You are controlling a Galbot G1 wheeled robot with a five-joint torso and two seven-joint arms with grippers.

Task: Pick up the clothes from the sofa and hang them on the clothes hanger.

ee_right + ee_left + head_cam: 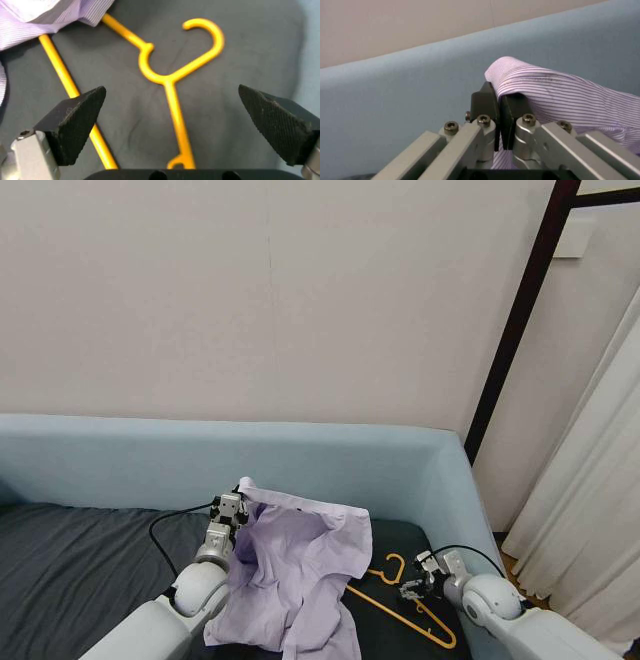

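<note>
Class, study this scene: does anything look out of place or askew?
The yellow hanger lies flat on the sofa seat, one arm tucked under the lilac striped shirt, which dangles crumpled from the shut left gripper. The right gripper hovers open over the hanger.

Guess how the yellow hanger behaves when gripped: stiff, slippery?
Likely stiff: the yellow hanger shows straight rods and a clean hook. Probably light and somewhat slippery, being thin and glossy, so it may twist in the open right gripper. One arm runs under the purple shirt the left gripper holds, so lifting may tug the cloth.
</note>
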